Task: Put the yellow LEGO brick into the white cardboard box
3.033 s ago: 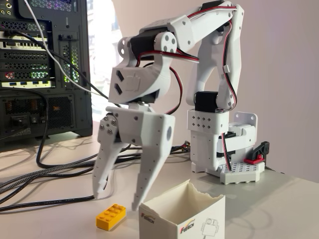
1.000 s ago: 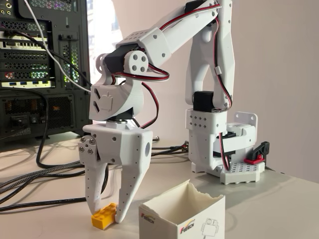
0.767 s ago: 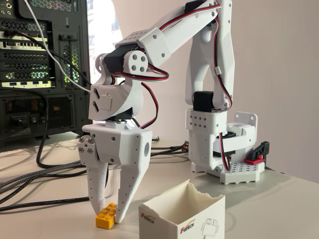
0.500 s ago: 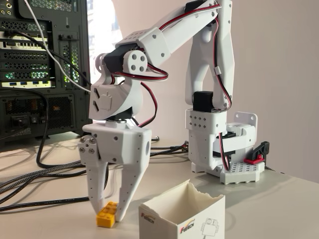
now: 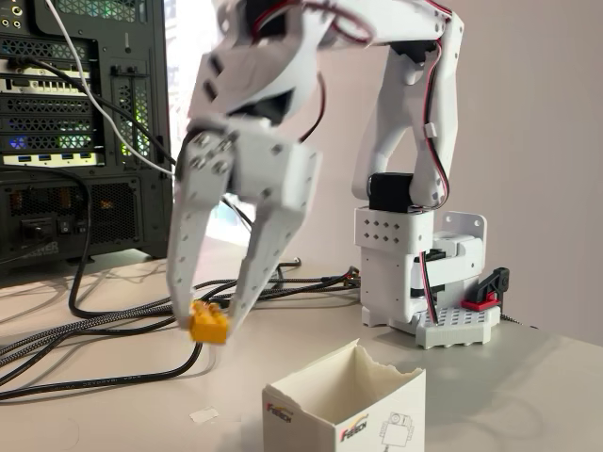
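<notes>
In the fixed view the white cardboard box (image 5: 344, 407) shows a red-black "Feetech" logo on its front. The gripper (image 5: 205, 323) pinches the yellow LEGO brick (image 5: 208, 326) between its fingertips, lifted above the table (image 5: 528, 386), left of the box's torn rim.

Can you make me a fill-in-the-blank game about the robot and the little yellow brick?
1. The gripper is pinching the yellow LEGO brick up in the ____, above the table.
2. The white cardboard box has nothing inside it that can be seen, and its top is ____.
3. In the fixed view, the brick hangs to the ____ of the box.
4. The clamp piece beside the arm's base is black and ____.

Missing words: air; open; left; red
</notes>
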### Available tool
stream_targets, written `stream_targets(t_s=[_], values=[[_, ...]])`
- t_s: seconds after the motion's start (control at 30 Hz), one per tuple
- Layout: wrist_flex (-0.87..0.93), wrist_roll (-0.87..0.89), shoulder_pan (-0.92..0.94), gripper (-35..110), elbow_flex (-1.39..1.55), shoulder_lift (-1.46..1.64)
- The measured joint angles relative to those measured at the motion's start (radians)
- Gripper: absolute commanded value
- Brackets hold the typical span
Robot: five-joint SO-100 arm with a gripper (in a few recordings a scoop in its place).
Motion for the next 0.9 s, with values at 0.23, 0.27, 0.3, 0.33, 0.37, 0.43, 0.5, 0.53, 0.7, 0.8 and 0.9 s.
stream_targets(t_s=[0.23, 0.27, 0.3, 0.33, 0.37, 0.43, 0.5, 0.53, 0.7, 0.8, 0.9], values=[[0.008, 0.012, -0.175, -9, -0.031, 0.031], [0.008, 0.021, -0.195, -9, -0.031, 0.031], [0.003, 0.029, -0.215, -9, -0.031, 0.031], [0.000, 0.035, -0.230, -9, -0.031, 0.032], [-0.009, 0.044, -0.245, -9, -0.031, 0.034], [-0.025, 0.055, -0.272, -9, -0.031, 0.040], [-0.038, 0.061, -0.282, -9, -0.031, 0.048], [-0.043, 0.063, -0.284, -9, -0.031, 0.049], [-0.049, 0.061, -0.298, 1, -0.017, 0.058], [-0.041, 0.063, -0.298, 5, -0.009, 0.075], [-0.041, 0.072, -0.298, 12, 0.000, 0.089]])
